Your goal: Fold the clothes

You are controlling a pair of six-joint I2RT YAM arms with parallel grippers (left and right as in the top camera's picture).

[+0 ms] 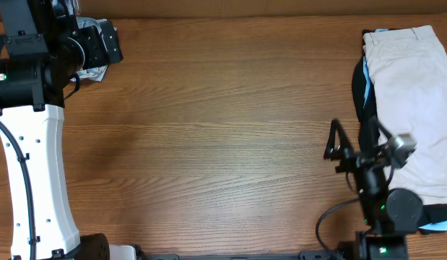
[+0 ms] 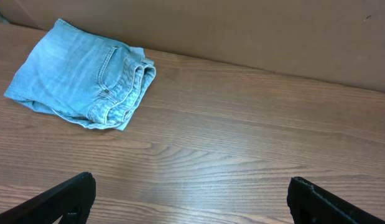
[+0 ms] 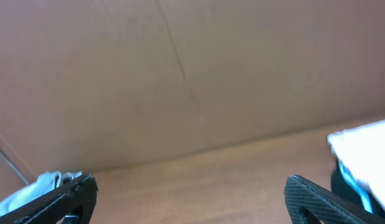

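One denim shorts bundle [image 2: 80, 78], table [image 2: 242, 137] back edge

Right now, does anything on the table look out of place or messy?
Nothing is spilled or damaged. The denim shorts lie folded near the cardboard wall, their layers slightly uneven. On the right, the beige shorts lie on top of a black garment and a sky-blue garment, whose edges stick out beside them.

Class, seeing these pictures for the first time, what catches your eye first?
A compact bundle of denim shorts lies at the table's far left corner, clearest in the left wrist view. Pale beige shorts lie at the right edge, with a broad stretch of wood-grain table between them.
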